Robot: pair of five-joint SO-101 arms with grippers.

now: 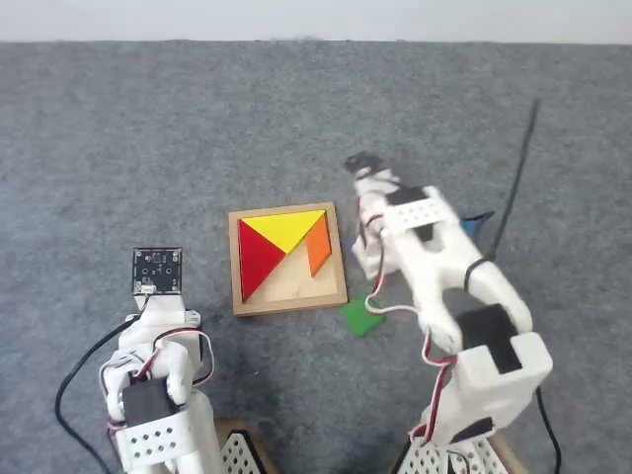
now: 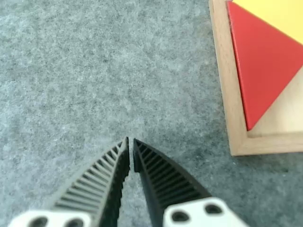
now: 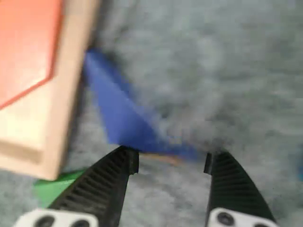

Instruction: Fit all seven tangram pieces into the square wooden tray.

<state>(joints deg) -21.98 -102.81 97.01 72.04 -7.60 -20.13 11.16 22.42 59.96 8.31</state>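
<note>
Presently, we take the step in hand to be the pick-up of a fourth piece. The right gripper hangs with jaws spread, low over the blue triangle, which lies on the grey felt just beside the outer right wall of the square wooden tray. Yellow triangle, red triangle and orange parallelogram sit inside the tray; its lower right portion is bare wood. We judge that the next move calls for closing across the blue triangle's edges, then lifting it over the wall. Room is tight on the tray side, and a green piece lies near the tray's corner; the felt farther out is open. The left gripper, jaws pressed together on nothing, rests over the felt off the tray's left side.
</note>
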